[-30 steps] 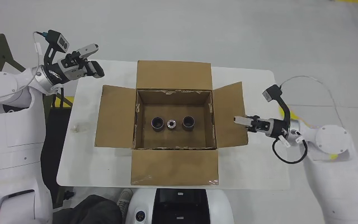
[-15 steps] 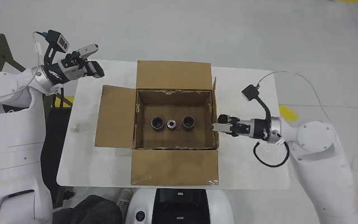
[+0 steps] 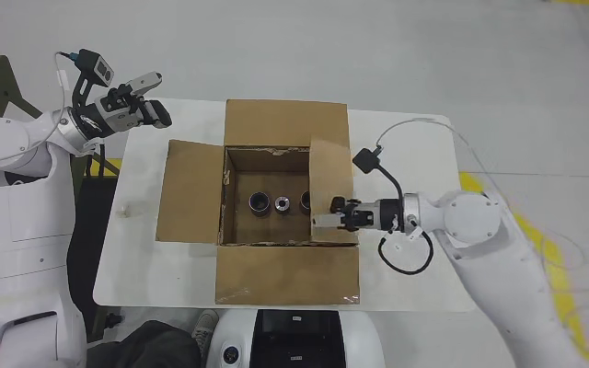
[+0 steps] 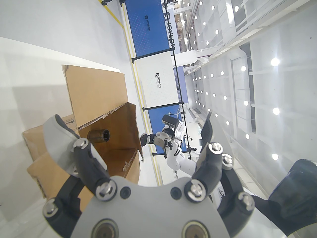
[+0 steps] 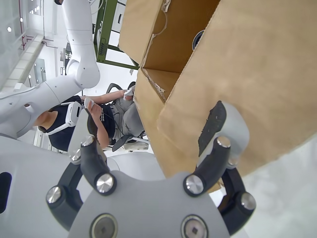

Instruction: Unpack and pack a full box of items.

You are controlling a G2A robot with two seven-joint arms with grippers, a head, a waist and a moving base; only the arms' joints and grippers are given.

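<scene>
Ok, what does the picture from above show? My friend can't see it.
An open cardboard box sits on a white table, and the right arm holds its jaws against the right flap, tilted up over the opening. Small metal cylinders lie in a row inside; the left arm hangs by the table's far left corner.

Print on bkgd panels
Logo + short word on blue panel (image 4: pixel 146 24) & white panel (image 4: pixel 158 84); bigger lettering along blue panel's edge. Small label on green frame (image 5: pixel 102 46), too small to read.
</scene>
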